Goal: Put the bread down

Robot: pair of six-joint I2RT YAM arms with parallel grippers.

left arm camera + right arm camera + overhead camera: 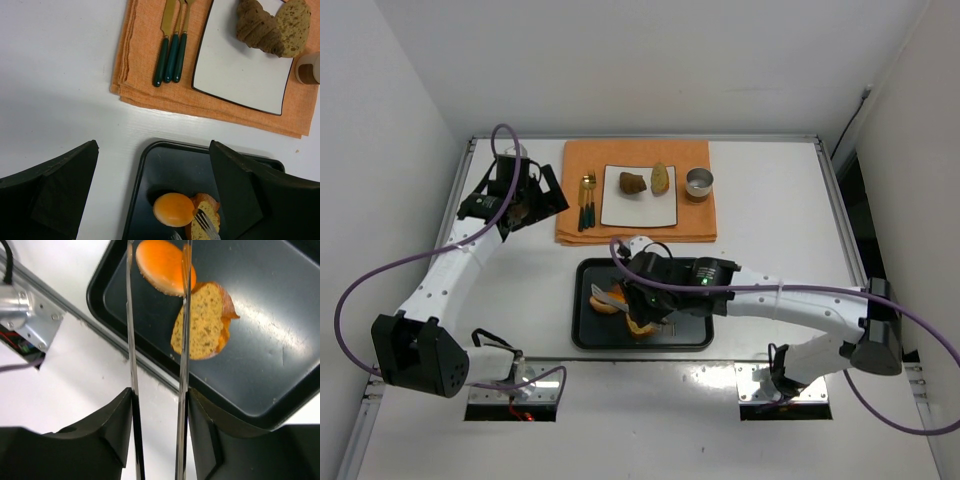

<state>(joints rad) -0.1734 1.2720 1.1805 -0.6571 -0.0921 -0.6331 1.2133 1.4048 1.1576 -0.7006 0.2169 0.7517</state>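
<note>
A slice of seeded bread (202, 322) and an orange bun (160, 265) lie in the black tray (260, 340). My right gripper (160, 392) is shut on metal tongs (131, 340). The tongs' two arms stand apart, with the bun mostly between their tips. In the top view the right gripper (642, 298) hovers over the tray (578, 310) above the slice (640, 325). My left gripper (525, 195) is open and empty over the table's left. Its wrist view shows the bun (173, 209) and slice (202, 220) between its spread jaws (152, 147).
An orange placemat (620, 150) at the back holds a white square plate (640, 205) with a brown roll (633, 183) and a seeded loaf (660, 178). Green-handled cutlery (587, 200) lies left of the plate and a metal cup (699, 183) stands to its right.
</note>
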